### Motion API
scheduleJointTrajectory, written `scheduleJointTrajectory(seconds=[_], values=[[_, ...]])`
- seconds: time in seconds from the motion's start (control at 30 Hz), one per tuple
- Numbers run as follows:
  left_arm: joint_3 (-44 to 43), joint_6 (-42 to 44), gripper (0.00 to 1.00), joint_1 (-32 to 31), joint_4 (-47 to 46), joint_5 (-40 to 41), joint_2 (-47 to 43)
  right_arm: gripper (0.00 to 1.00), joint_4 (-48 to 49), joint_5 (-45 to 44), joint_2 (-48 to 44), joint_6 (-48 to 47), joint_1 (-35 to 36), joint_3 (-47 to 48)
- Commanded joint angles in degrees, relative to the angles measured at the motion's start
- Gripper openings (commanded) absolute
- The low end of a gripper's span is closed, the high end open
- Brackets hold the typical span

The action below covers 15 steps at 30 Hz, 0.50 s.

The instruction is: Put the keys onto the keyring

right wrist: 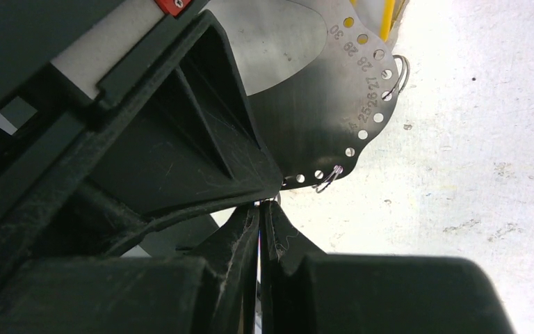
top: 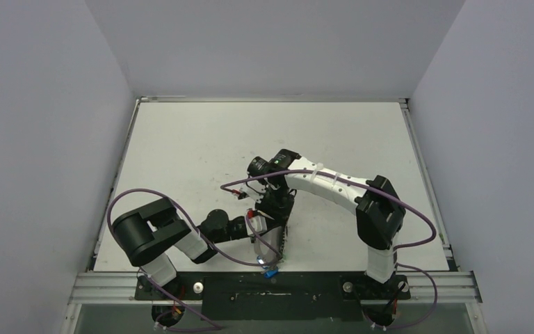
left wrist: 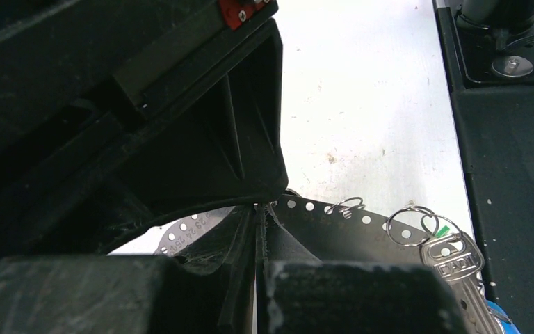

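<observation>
Two grips: left pincer [left wrist: 257, 209] and right pincer [right wrist: 265, 203] clamp thin rim of keyring [right wrist: 320, 104], right apparently. Keyring at near edge of worktop [left wrist: 361, 104], keys [left wrist: 454, 263] dangling. Stiff, slick, light metal; pinch flat rim.

I've got both pinched closed: my left gripper [top: 259, 227] points toward 3 o'clock, my right gripper [top: 276, 204] toward 6 o'clock.

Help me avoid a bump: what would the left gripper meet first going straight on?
The left gripper, jaws shut, would first meet the thin silvery hole-rimmed metal disc, seemingly at its tips; white table beyond.
</observation>
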<state>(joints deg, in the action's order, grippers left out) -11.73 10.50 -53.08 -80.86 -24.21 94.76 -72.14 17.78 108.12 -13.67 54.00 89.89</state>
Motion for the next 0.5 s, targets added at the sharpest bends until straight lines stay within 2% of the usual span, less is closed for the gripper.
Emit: scheduleJointTrajectory(seconds=[0.0, 0.17, 0.2, 0.3, 0.47], values=[[-0.5, -0.7, 0.0, 0.1, -5.3, 3.0, -2.1, 0.08, 5.7, 0.5, -5.5, 1.7, -0.5, -1.1], [-0.1, -1.1, 0.0, 0.0, -5.3, 3.2, -2.3, 0.34, 11.3, -0.2, -9.7, 2.8, -2.5, -4.0], [-0.1, -1.2, 0.0, 0.1, -5.3, 3.1, -2.0, 0.36, 12.2, -0.3, -10.5, 2.9, -2.9, -4.6], [-0.2, -1.4, 0.0, 0.1, -5.3, 2.9, -1.4, 0.42, 15.0, -0.8, -13.4, 3.2, -4.2, -7.1], [-0.3, -1.4, 0.0, 0.1, -5.3, 2.9, -0.7, 0.44, 23.1, -0.2, -19.7, 3.5, -6.8, -15.5]])
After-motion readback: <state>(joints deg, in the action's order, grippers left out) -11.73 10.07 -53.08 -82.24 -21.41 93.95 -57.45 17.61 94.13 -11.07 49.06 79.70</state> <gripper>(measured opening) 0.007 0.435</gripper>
